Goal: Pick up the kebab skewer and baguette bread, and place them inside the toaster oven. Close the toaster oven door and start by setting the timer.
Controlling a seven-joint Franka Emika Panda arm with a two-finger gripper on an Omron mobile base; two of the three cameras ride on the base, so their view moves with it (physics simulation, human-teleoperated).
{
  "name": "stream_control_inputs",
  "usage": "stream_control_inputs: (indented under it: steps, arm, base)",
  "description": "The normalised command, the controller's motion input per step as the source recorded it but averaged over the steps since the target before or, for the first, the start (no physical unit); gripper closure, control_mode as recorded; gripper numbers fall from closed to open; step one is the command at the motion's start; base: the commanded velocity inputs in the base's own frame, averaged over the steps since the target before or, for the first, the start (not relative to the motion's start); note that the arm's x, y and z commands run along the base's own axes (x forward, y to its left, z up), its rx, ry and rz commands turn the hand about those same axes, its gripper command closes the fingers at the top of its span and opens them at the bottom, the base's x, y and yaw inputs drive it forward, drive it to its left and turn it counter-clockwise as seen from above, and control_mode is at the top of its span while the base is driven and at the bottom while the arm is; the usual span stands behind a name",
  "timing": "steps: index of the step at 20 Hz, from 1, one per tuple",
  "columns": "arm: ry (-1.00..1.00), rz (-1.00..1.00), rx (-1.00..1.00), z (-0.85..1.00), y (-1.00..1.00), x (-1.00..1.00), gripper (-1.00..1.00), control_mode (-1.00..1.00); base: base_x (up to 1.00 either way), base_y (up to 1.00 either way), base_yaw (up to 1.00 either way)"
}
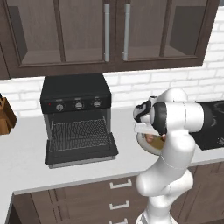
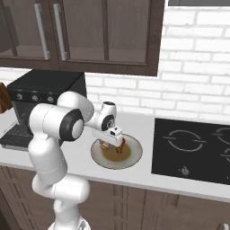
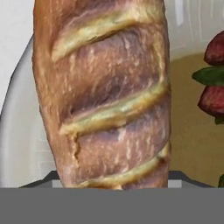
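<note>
The baguette bread [image 3: 109,100], tan with pale slashes, lies on a round plate [image 2: 134,158] on the counter. My gripper [image 3: 114,181] is down over it, a dark fingertip pressed to each side of the loaf, so it is shut on it. The kebab skewer [image 3: 213,78], red chunks with green bits, lies beside the loaf on the same plate [image 3: 17,144]. From the right base camera the gripper [image 2: 110,141] hangs low over the plate, next to the skewer [image 2: 120,146]. The toaster oven [image 1: 76,94] stands to the left, its door [image 1: 81,154] folded down flat and its wire rack [image 1: 78,131] bare.
A black cooktop [image 2: 193,143] is set into the counter right of the plate. A brown object [image 1: 5,116] sits at the far left edge. Dark wall cabinets [image 1: 113,30] hang above the oven. White counter [image 1: 127,153] lies between the oven door and the plate.
</note>
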Motion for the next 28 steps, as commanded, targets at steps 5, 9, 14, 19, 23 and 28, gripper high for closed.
stream_control_inputs:
  steps: [5,9,14,19,23,28]
  arm:
    - [-0.02,0.0,0.0,0.53,0.12,-0.17,1.0,-1.0]
    - [-0.04,0.01,0.0,1.0,0.65,-0.7,1.0,-1.0]
    - [-0.01,0.05,0.0,0.97,0.86,-0.7,1.0,-1.0]
    - [-0.03,0.04,0.0,0.76,0.87,-0.96,1.0,-1.0]
    - [0.0,0.0,0.0,0.44,1.0,-1.0,1.0,-1.0]
    - [0.0,0.0,0.0,0.42,1.0,-0.6,1.0,-1.0]
  base:
    - [0.0,0.0,0.0]
    - [0.0,0.0,0.0]
    - [0.0,0.0,0.0]
    - [0.0,0.0,0.0]
    - [0.0,0.0,0.0]
    - [0.0,0.0,0.0]
